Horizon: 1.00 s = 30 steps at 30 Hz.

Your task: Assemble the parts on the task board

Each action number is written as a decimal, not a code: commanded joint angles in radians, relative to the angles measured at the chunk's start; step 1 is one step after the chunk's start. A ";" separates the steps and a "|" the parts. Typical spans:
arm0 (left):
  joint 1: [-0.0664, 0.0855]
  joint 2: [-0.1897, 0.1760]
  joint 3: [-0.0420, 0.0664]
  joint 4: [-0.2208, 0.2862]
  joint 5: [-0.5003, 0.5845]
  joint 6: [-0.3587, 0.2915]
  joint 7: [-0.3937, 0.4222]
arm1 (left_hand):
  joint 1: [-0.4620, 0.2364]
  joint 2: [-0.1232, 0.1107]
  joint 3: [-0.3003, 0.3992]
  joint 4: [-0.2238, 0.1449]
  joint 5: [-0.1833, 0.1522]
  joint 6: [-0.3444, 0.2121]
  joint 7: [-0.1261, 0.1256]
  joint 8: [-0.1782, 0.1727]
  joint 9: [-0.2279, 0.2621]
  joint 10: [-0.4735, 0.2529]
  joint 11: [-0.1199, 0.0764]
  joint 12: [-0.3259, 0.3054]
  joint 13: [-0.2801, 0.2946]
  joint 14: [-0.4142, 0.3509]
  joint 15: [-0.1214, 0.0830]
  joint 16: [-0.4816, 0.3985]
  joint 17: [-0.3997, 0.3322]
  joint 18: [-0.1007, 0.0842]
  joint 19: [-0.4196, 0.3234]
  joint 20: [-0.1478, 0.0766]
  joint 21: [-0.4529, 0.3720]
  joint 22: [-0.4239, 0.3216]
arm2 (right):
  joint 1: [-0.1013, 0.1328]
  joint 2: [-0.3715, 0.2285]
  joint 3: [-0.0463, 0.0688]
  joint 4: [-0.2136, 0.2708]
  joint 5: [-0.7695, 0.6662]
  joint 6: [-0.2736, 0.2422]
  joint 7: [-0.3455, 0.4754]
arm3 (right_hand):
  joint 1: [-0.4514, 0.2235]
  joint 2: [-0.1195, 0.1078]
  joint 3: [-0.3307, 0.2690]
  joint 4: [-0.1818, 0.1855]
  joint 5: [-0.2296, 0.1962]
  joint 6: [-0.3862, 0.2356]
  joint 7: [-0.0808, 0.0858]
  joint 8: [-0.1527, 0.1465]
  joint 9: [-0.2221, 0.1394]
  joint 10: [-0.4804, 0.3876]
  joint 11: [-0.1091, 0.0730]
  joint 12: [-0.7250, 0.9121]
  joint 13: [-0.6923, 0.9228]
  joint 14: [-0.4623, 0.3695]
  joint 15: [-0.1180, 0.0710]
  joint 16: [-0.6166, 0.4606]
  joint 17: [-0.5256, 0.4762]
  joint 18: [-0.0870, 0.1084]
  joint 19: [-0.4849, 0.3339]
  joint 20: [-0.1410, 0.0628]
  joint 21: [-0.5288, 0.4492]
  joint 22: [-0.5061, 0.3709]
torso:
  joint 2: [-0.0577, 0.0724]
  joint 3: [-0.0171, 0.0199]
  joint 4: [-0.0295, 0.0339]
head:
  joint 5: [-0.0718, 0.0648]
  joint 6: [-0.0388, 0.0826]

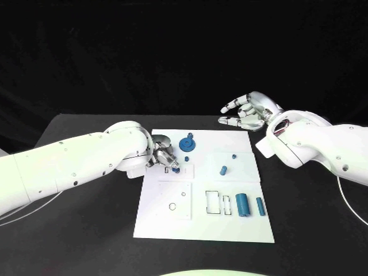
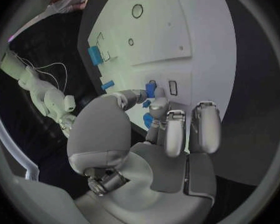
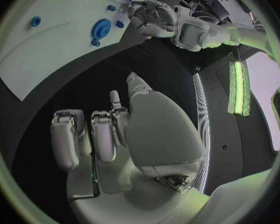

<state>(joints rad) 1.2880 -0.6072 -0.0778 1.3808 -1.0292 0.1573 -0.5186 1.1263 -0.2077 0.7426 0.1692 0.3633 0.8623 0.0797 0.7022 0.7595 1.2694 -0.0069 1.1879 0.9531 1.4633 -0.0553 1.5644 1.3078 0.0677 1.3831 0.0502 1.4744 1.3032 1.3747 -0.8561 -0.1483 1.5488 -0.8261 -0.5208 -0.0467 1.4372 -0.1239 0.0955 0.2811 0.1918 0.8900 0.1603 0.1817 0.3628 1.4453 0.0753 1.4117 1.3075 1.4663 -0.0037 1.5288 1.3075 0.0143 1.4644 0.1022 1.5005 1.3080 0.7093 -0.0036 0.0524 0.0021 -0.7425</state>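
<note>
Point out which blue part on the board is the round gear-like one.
The blue disc near the board's far edge, just right of the left hand. The other blue parts are small pegs or cylinders.

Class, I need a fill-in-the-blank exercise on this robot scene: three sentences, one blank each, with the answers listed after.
1. The small parts on the white board are coloured ____.
2. The left hand pinches a small part over the ____.
3. The ____ hand is raised over the black table beyond the board, holding nothing.

Answers: blue; board; right
</note>
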 commanded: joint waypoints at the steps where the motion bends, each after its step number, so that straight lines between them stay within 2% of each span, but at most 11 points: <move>1: -0.001 0.003 -0.001 -0.001 0.000 0.034 -0.008 | 0.010 0.002 0.176 -0.184 0.002 0.015 -0.010 0.004 0.031 0.005 0.000 0.004 0.000 0.106 -0.007 0.004 0.258 -0.009 0.008 0.002 0.004 0.001 | -0.001 0.000 0.000 0.001 -0.012 0.014 0.004 | 0.010 0.002 0.006 0.001 -0.005 -0.006 -0.001 0.002 -0.001 -0.009 -0.001 -0.004 0.118 0.079 0.003 -0.005 0.165 0.005 0.070 0.001 -0.005 0.212 | 0.000 -0.0005 0.0013 | 0.000 0.003; 9: -0.001 0.007 -0.001 -0.003 0.006 0.036 -0.006 | 0.010 0.002 0.176 -0.184 0.002 0.016 -0.010 0.004 0.031 0.007 0.000 0.005 0.002 0.106 -0.007 0.004 0.258 -0.009 0.009 0.002 0.004 0.002 | -0.002 0.000 0.000 0.001 -0.012 0.015 0.003 | 0.010 0.002 0.006 0.002 -0.006 -0.007 -0.001 0.003 -0.001 -0.008 -0.001 -0.004 0.118 0.079 0.003 -0.005 0.165 0.005 0.070 0.001 -0.004 0.213 | 0.001 0.0004 -0.0011 | 0.001 0.006; 18: -0.001 0.019 -0.001 -0.011 0.007 0.045 -0.003 | 0.010 0.002 0.176 -0.184 0.002 0.016 -0.010 0.004 0.031 0.007 0.000 0.005 0.002 0.106 -0.007 0.004 0.258 -0.009 0.009 0.002 0.004 0.002 | -0.003 -0.002 0.000 0.003 -0.012 0.019 0.006 | 0.009 0.002 0.006 0.003 -0.006 -0.007 -0.001 0.003 -0.001 -0.010 -0.001 -0.005 0.117 0.079 0.003 -0.006 0.164 0.005 0.070 0.001 -0.005 0.212 | 0.002 -0.0005 0.0009 | -0.001 0.005; 30: -0.002 0.035 -0.007 -0.032 0.024 0.067 -0.013 | 0.003 0.001 0.173 -0.178 0.003 0.019 -0.010 0.001 0.032 0.013 0.000 0.008 0.009 0.106 -0.007 0.004 0.259 -0.009 0.010 0.001 0.005 0.003 | -0.003 -0.006 0.000 0.006 -0.012 0.018 0.007 | 0.007 0.002 0.006 0.005 -0.005 -0.007 -0.001 0.003 -0.001 -0.010 -0.001 -0.006 0.117 0.079 0.003 -0.006 0.164 0.006 0.069 0.001 -0.007 0.211 | 0.003 0.0007 -0.0017 | -0.001 -0.002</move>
<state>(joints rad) 1.2904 -0.5781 -0.0799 1.3480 -1.0250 0.1888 -0.5262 1.1275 -0.2065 0.7426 0.1692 0.3600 0.8741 0.0758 0.7090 0.7917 1.2731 -0.0070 1.1922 0.9600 1.4633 -0.0552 1.5644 1.3076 0.0678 1.3866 0.0539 1.4743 1.3061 1.3718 -0.8615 -0.1482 1.5528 -0.8278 -0.5159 -0.0470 1.4372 -0.1240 0.0983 0.2840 0.1918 0.8901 0.1603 0.1817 0.3629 1.4418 0.0718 1.4117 1.3076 1.4663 -0.0037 1.5288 1.3078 0.0142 1.4644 0.1022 1.5005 1.3076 0.7115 -0.0034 0.0514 0.0031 -0.7425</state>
